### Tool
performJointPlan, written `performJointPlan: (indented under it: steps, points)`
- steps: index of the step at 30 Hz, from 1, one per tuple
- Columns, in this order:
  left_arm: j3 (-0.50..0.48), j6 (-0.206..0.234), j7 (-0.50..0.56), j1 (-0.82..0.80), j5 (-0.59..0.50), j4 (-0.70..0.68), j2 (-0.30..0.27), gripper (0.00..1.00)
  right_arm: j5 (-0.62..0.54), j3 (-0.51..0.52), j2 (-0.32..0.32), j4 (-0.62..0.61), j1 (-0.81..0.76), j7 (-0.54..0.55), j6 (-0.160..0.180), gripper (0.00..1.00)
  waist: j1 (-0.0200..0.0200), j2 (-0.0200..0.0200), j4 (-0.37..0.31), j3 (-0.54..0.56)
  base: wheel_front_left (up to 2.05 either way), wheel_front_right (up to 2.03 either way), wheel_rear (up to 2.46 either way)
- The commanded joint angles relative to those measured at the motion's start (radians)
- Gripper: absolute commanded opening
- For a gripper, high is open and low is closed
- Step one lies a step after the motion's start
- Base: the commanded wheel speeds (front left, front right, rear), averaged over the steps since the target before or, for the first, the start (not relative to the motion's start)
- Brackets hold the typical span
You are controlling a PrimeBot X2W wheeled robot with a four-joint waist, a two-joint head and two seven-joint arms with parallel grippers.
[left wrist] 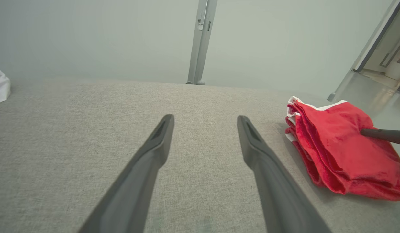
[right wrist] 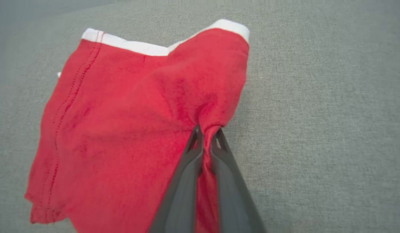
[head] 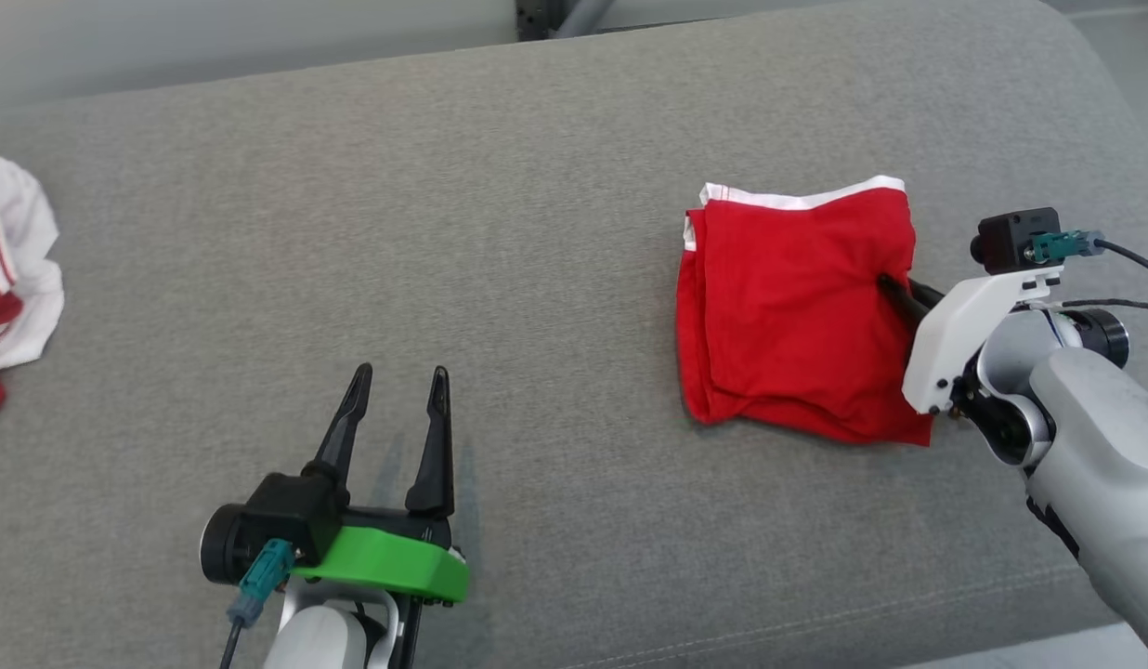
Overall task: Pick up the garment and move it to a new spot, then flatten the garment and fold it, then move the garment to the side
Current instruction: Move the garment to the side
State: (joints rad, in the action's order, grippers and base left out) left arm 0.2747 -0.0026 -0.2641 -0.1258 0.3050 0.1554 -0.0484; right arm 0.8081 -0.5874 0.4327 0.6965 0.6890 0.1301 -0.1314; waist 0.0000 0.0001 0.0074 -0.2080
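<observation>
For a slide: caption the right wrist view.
Right gripper shut on a bunched edge of the red garment lying on grey upholstery.

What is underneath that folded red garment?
The folded red garment lies on the grey fabric cushion. Whatever sits between its layers is covered; the right gripper pinches its edge.

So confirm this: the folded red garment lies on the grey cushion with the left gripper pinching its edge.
Wrong arm. The right gripper pinches the edge of the folded red garment lying on the grey cushion, as the right wrist view shows. The left gripper stands open, apart from the garment.
</observation>
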Motion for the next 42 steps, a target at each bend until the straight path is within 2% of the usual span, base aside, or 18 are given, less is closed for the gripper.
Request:
performJointPlan:
  steps: [1,6,10,19,28,35,39,40,41,42]
  points:
    - [-0.002,-0.006,0.0,-0.023,-0.012,0.002,-0.004,1.0,0.001,-0.005,-0.005,0.003,0.024,-0.009,0.001,0.0,0.0,-0.0001,-0.154,-0.064,0.0,0.0,0.0]
    - [0.01,-0.034,0.0,-0.064,-0.049,0.021,-0.006,1.0,-0.013,-0.028,-0.032,0.045,0.096,-0.043,0.001,0.0,0.0,-0.0001,-0.246,-0.108,0.0,0.0,0.0]
    - [0.016,-0.042,0.0,-0.083,-0.06,0.023,-0.006,1.0,-0.051,-0.053,-0.038,0.089,0.145,-0.084,0.001,0.0,0.0,-0.0001,-0.256,-0.127,0.0,0.0,0.0]
    - [0.007,-0.043,0.0,-0.089,-0.085,0.012,-0.02,1.0,-0.118,-0.07,-0.013,0.228,0.268,-0.16,0.001,0.0,0.0,-0.0001,-0.199,-0.166,0.0,0.0,0.0]
    - [0.005,-0.032,0.004,-0.078,-0.095,-0.034,-0.045,1.0,-0.179,-0.056,0.07,0.39,0.403,-0.205,0.001,0.0,0.0,-0.0001,-0.123,-0.228,0.0,0.0,0.0]
    - [0.012,-0.025,0.01,-0.068,-0.096,-0.058,-0.054,1.0,-0.228,-0.053,0.114,0.491,0.458,-0.257,0.002,0.0,0.0,-0.0001,-0.095,-0.248,0.0,0.0,0.0]
    - [0.014,-0.022,0.013,-0.066,-0.096,-0.065,-0.056,1.0,-0.242,-0.037,0.113,0.533,0.473,-0.292,0.002,0.0,0.0,-0.0001,-0.09,-0.252,0.0,0.0,0.0]
    - [0.015,-0.02,0.013,-0.066,-0.096,-0.067,-0.057,1.0,-0.252,-0.034,0.115,0.546,0.478,-0.306,0.002,0.12,0.0,-0.0001,-0.089,-0.254,0.0,0.0,0.0]
    - [0.016,-0.019,0.014,-0.067,-0.096,-0.069,-0.058,1.0,-0.261,-0.032,0.119,0.554,0.485,-0.321,0.002,0.29,0.0,-0.0001,-0.089,-0.255,0.0,0.0,0.0]
    - [0.017,-0.017,0.014,-0.067,-0.096,-0.069,-0.058,1.0,-0.274,-0.029,0.12,0.563,0.49,-0.334,0.002,0.76,0.0,-0.0001,-0.088,-0.255,0.0,0.0,0.0]
